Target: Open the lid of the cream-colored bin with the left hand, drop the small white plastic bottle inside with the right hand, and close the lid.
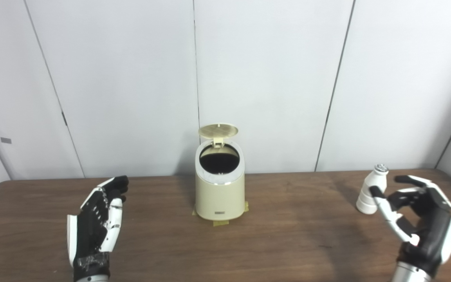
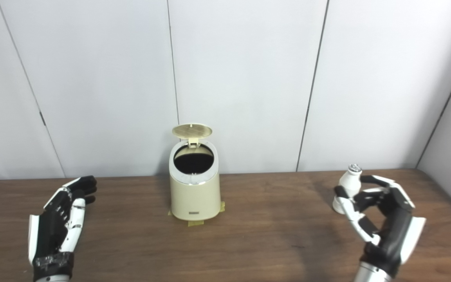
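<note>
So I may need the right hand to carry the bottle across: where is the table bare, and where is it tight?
Bare wood lies between the bin and the bottle, between the bin and the left hand, and along the table's front edge. It is tight at the right hand, open around the bottle.

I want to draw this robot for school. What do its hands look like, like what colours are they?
Both hands are black and white. The left hand has a black back, white plates along the fingers, and a dark wrist cuff with shiny grey patches. The right hand has a black palm, white finger segments, a white side plate, and a silver metal wrist ring.
</note>
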